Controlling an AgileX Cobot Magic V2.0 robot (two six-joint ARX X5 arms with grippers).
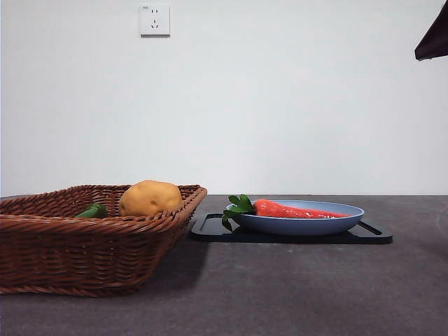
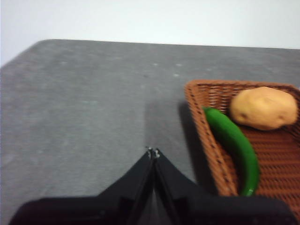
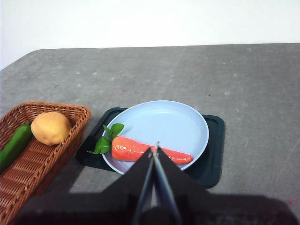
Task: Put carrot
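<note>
The carrot [image 1: 297, 209] lies on its side in a light blue plate [image 1: 336, 222], its green leaves toward the basket. In the right wrist view the carrot [image 3: 136, 149] lies along the near side of the plate [image 3: 178, 122]. My right gripper [image 3: 155, 149] is shut and empty, held high and to the right of the carrot, clear of it. It shows as a black tip at the front view's top right corner [image 1: 434, 38]. My left gripper [image 2: 153, 153] is shut and empty above bare table, beside the basket.
The plate rests on a black tray [image 1: 210, 227]. A brown wicker basket [image 1: 63, 245] at the left holds a yellow-brown potato [image 1: 149, 198] and a green vegetable [image 1: 92, 211]. A wall socket [image 1: 155, 20] is on the white wall.
</note>
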